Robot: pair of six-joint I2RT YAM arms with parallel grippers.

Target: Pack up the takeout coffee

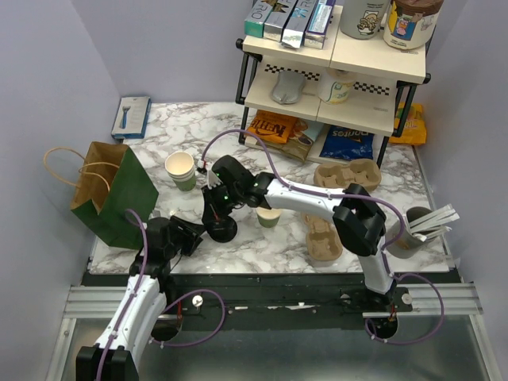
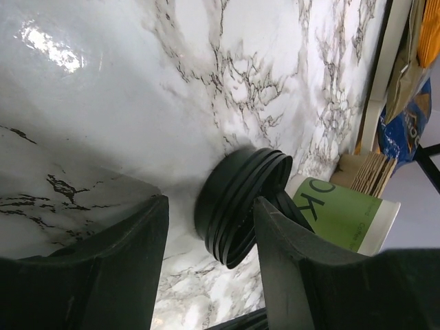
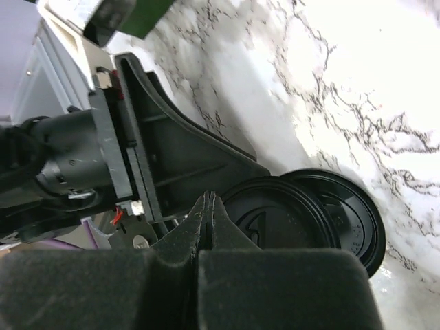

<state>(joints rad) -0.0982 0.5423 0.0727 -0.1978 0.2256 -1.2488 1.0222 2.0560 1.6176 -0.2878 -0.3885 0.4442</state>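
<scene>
A stack of black plastic lids (image 1: 222,230) lies on the marble table, left of the small green takeout coffee cup (image 1: 268,216), which stands open with no lid on it. My left gripper (image 1: 197,236) is open and low beside the lids. In the left wrist view the lid stack (image 2: 237,199) sits past the fingertips of the left gripper (image 2: 212,206), with the cup (image 2: 344,213) behind it. My right gripper (image 1: 216,214) points down over the stack. In the right wrist view, the right gripper (image 3: 208,198) is shut on nothing, its tips at the rim of the top lid (image 3: 282,220).
A green paper bag (image 1: 111,194) stands open at the left. A stack of paper cups (image 1: 181,169) is behind the lids. Two pulp carriers (image 1: 349,173) (image 1: 323,238) lie right of the cup, and a grey cup with sticks (image 1: 409,230) is far right. A shelf (image 1: 333,71) is at the back.
</scene>
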